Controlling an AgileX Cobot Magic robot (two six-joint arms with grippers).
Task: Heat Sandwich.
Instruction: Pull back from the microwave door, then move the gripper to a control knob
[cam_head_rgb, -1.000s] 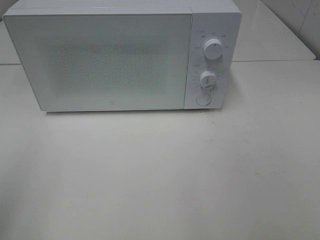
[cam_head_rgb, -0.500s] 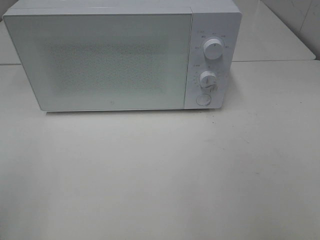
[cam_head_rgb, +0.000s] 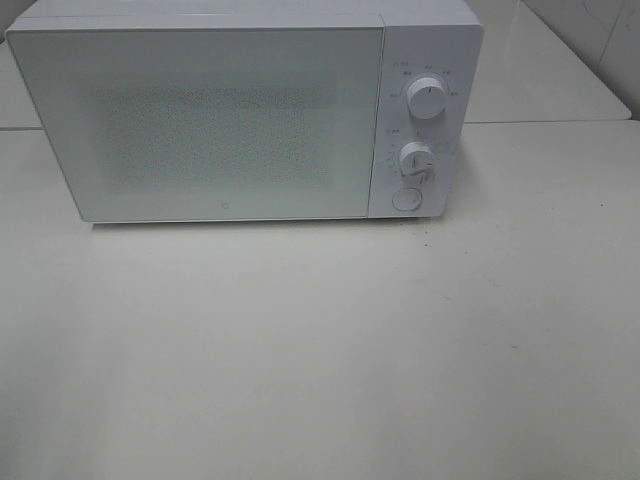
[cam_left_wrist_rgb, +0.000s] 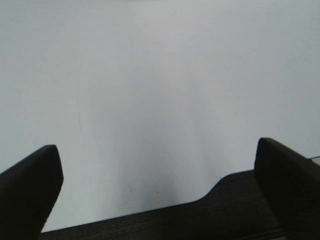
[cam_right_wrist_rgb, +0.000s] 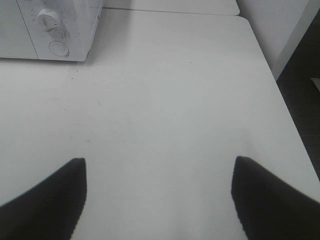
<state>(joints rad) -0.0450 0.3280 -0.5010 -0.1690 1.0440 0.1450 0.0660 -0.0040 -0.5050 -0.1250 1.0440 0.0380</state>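
**Left fingers (cam_left_wrist_rgb: 27, 192) and right fingers (cam_right_wrist_rgb: 47, 202) spread, empty; no sandwich seen**

Both pairs hang over bare surface (cam_head_rgb: 330, 350). The microwave (cam_head_rgb: 240, 120) stands ahead of my right fingers, toward my left, its door (cam_head_rgb: 200, 125) shut. The sandwich may be inside; I cannot tell. I judge the round button (cam_head_rgb: 405, 198) comes next: approach squarely, press gently.

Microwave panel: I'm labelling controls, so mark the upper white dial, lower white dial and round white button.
Upper white dial (cam_head_rgb: 427, 100), exterior high view, centre of its knob.
Lower white dial (cam_head_rgb: 416, 160), exterior high view, centre of its knob.
Round white button (cam_head_rgb: 405, 199), exterior high view, its middle.
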